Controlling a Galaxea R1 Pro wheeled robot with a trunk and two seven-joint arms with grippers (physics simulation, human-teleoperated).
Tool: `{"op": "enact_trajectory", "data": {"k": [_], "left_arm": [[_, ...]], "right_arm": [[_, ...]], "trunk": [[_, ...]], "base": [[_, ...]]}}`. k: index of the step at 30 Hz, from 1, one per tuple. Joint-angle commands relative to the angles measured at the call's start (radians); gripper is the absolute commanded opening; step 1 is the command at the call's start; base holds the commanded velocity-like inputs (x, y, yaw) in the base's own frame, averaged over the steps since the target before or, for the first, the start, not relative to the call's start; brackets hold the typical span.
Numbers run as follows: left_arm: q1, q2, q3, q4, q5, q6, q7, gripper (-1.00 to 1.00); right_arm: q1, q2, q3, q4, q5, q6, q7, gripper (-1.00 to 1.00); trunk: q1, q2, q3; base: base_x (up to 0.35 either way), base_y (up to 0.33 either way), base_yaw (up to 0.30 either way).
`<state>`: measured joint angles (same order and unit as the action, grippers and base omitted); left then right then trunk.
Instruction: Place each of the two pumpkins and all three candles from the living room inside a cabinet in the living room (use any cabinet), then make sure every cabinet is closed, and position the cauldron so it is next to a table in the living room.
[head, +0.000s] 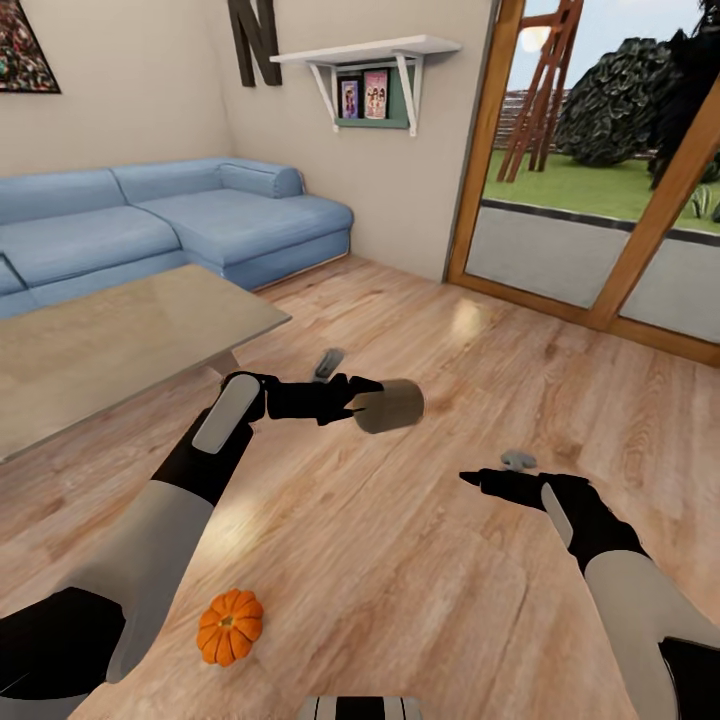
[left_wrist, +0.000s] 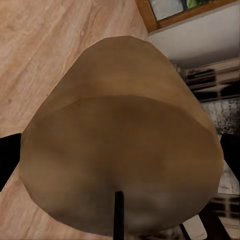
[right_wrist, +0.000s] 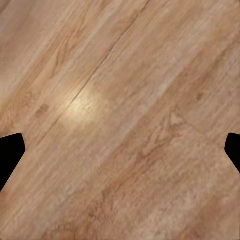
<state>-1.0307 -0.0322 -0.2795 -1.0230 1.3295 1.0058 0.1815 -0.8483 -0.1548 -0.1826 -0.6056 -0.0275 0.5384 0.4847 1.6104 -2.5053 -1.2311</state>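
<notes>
Blue sofa (head: 170, 225), plank floor (head: 450, 560)

Counted: 1 candle (head: 390, 406), 1 pumpkin (head: 230, 627), 1 wood-topped table (head: 110, 345), 1 blue sofa (head: 150, 225). 1 white wall shelf (head: 370, 50) carrying 2 framed pictures (head: 362, 97). 2 robot arms, each with 1 gripper: left gripper (head: 352, 402), right gripper (head: 472, 479).

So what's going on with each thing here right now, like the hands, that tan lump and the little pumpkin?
Left gripper: shut on the candle, held in the air.
Candle: tan, lying sideways in the left gripper, off the floor.
Right gripper: open, holding nothing, above the wood floor.
Pumpkin: sitting on the floor, untouched.
Table: wooden top bare.
</notes>
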Motion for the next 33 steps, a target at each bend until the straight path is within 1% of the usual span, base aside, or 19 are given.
{"op": "enact_trajectory", "data": {"k": [1, 10, 33], "left_arm": [[0.000, 0.000, 0.000, 0.000, 0.010, -0.001, 0.000, -1.00], [0.000, 0.000, 0.000, 0.000, 0.010, -0.001, 0.000, -1.00], [0.000, -0.002, 0.000, 0.000, 0.010, -0.001, 0.000, -1.00]], "right_arm": [[0.000, 0.000, 0.000, 0.000, 0.000, 0.000, 0.000, 1.00], [0.000, 0.000, -0.002, 0.000, 0.000, 0.000, 0.000, 1.00], [0.000, 0.000, -0.001, 0.001, 0.000, 0.000, 0.000, 1.00]], "trunk": [[0.000, 0.000, 0.000], [0.000, 0.000, 0.000], [-0.010, 0.005, 0.089]], "base": [[0.000, 0.000, 0.269], [0.000, 0.000, 0.261], [0.000, 0.000, 0.233]]}}
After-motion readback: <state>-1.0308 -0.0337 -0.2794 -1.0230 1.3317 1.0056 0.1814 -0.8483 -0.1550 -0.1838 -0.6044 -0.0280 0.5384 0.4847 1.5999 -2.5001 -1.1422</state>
